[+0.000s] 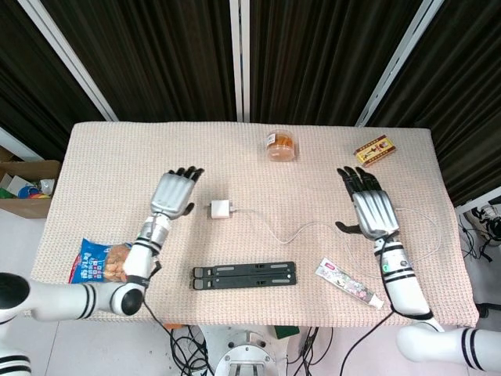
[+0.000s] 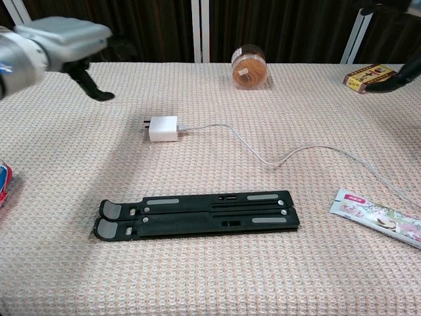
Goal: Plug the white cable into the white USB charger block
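The white USB charger block (image 1: 220, 209) (image 2: 163, 128) lies on the table with the white cable (image 1: 291, 232) (image 2: 289, 155) plugged into its right side. The cable snakes rightward across the cloth to the table's right edge. My left hand (image 1: 174, 193) (image 2: 62, 39) hovers open to the left of the block, holding nothing. My right hand (image 1: 371, 204) is open far to the right, above the cable's loop; in the chest view only its dark fingertips (image 2: 395, 76) show at the right edge.
A black folded stand (image 1: 245, 275) (image 2: 197, 214) lies near the front edge. A snack jar (image 1: 280, 145) (image 2: 249, 66) and a small red-yellow box (image 1: 374, 150) (image 2: 367, 73) sit at the back. A wrapped bar (image 1: 348, 283) (image 2: 379, 217) lies front right, a snack bag (image 1: 106, 261) front left.
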Controlling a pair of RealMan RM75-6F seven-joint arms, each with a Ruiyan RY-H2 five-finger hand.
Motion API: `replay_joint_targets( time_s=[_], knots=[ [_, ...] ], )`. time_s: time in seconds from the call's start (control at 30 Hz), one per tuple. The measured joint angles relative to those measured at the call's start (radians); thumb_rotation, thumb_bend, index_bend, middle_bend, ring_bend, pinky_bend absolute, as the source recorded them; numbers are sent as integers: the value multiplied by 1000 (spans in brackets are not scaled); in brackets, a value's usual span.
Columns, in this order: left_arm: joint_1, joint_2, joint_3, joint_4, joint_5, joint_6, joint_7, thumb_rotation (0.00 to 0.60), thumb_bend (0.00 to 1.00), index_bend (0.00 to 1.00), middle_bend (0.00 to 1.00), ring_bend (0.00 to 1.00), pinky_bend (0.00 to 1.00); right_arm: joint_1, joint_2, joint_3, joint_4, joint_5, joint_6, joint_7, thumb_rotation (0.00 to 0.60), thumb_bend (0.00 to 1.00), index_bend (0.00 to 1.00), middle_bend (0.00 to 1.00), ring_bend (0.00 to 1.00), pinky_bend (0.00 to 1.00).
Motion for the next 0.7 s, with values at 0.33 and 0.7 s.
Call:
replay_joint_targets(
  time_s=[0.33, 0.7],
  knots=[
    [365, 293, 166, -37, 266, 243, -338, 600, 227, 170, 189, 202, 322, -242, 197, -125, 126, -272, 96, 395, 600, 251, 0, 58, 0, 0],
    [721, 316, 263, 17, 461, 541, -513, 600, 226, 170, 189, 202, 315, -503, 195, -210, 317, -440, 320, 557, 600, 271, 0, 53, 0, 0]
  ],
)
